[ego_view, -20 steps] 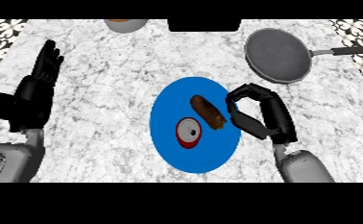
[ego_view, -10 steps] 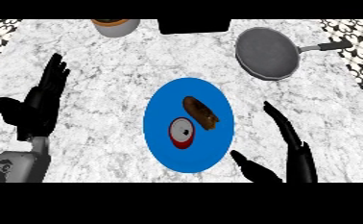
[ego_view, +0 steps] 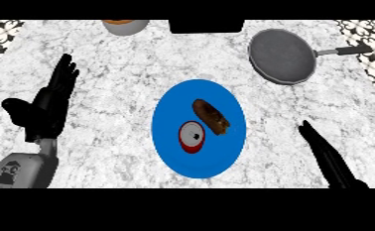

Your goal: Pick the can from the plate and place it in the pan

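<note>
A red can [ego_view: 193, 137] with a pale top stands on the blue plate [ego_view: 212, 165] at the counter's middle, beside a brown pastry [ego_view: 211, 116]. The grey pan [ego_view: 282, 56] lies at the back right, its dark handle pointing right. My right hand [ego_view: 327, 158] shows at the lower right, fingers straight and open, well to the right of the plate and touching nothing. At the left edge my left hand [ego_view: 50, 103] rests open with fingers up.
A bowl [ego_view: 125, 26] with orange-brown content sits at the back left. A black object [ego_view: 207, 26] stands at the back middle. The marble counter [ego_view: 124, 76] spreads between the plate and the pan.
My right hand has opened from a curl by the plate's right side and drawn back toward the lower right. The can and pastry stay on the plate.
</note>
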`<state>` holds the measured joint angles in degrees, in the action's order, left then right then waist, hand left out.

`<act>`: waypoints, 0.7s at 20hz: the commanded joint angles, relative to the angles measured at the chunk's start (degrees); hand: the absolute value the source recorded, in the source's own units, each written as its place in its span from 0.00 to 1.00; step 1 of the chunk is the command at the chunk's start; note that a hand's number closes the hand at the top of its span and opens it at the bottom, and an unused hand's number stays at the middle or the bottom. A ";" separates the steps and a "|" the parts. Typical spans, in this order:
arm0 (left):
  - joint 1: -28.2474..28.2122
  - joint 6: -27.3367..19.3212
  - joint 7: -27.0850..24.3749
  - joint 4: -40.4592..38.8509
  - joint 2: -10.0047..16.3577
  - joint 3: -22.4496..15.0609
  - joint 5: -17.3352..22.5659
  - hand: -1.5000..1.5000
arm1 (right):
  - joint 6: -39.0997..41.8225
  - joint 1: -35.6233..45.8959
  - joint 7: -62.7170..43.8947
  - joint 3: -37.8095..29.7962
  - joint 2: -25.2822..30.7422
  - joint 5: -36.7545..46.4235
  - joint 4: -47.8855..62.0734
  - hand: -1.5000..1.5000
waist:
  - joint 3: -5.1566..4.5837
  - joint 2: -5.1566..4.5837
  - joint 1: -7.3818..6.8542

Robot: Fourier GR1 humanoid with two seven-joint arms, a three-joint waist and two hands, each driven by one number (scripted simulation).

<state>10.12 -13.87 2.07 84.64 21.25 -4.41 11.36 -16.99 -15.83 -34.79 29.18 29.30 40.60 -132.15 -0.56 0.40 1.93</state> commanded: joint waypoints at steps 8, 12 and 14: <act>3.07 1.59 -0.12 -1.92 -0.80 -0.10 -0.73 0.50 | 25.73 33.25 -35.03 0.51 -6.88 0.64 -4.08 0.00 | 0.31 -0.51 -3.01; 4.86 2.05 2.46 -1.66 -1.47 -0.42 -0.29 0.50 | 29.58 43.10 -41.62 3.93 -17.20 -1.98 1.58 0.00 | 0.34 -0.35 -2.87; 3.77 2.25 -0.22 -3.23 -2.08 -0.46 -1.13 0.50 | 29.68 45.98 -41.36 4.70 -21.55 -3.14 6.06 0.00 | 0.37 -0.40 -2.70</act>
<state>13.41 -12.09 2.86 83.00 19.90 -4.92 10.65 6.89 21.57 -64.82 32.01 15.66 39.63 -129.83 -0.27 0.06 -0.83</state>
